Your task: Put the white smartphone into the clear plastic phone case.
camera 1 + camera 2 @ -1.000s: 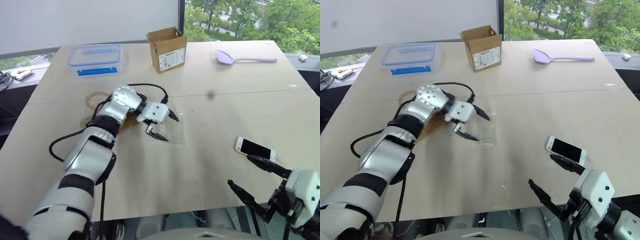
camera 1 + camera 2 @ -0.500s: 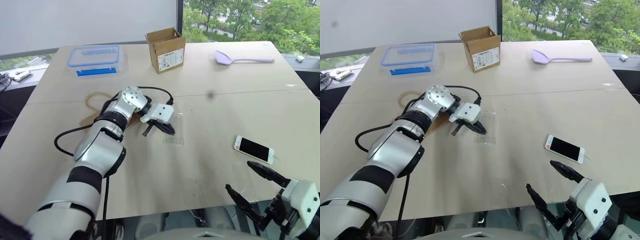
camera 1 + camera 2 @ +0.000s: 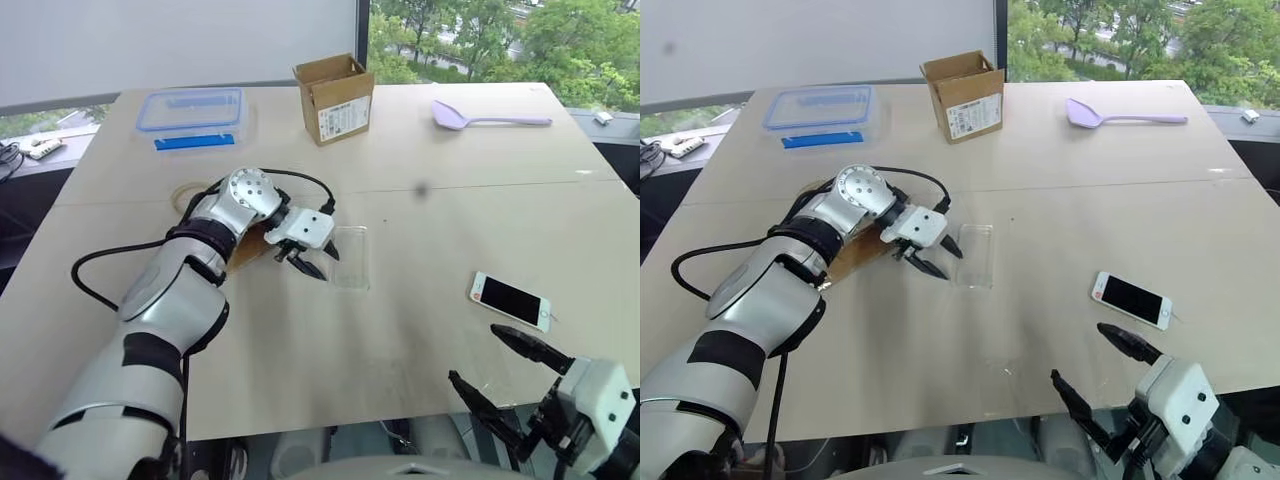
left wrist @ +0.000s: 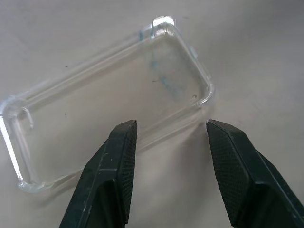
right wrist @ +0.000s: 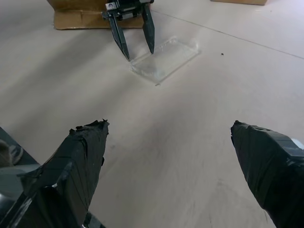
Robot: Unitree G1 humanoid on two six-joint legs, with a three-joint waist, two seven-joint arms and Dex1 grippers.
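Note:
The clear plastic phone case (image 3: 350, 258) lies flat on the pale table (image 3: 430, 220), near the middle. My left gripper (image 3: 325, 262) is open just to its left, fingertips pointing down at the case's long edge with nothing between them. In the left wrist view the case (image 4: 109, 104) lies just past the two black fingers (image 4: 118, 156). The white smartphone (image 3: 510, 300) lies screen up near the table's front right. My right gripper (image 3: 475, 355) hangs open at the front edge, short of the phone and holding nothing. The right wrist view looks across to the case (image 5: 166, 59) and the left gripper (image 5: 140, 53).
At the back of the table stand a blue-lidded clear food box (image 3: 190, 112), an open cardboard box (image 3: 335, 98) and a purple spatula (image 3: 480, 117). A brown cardboard piece (image 3: 250, 250) lies under my left wrist. A black cable (image 3: 100, 270) loops off the left arm.
The left gripper's fingers closed over the case half a second ago. They have since spread again and drawn back left of it. The case still lies on the table.

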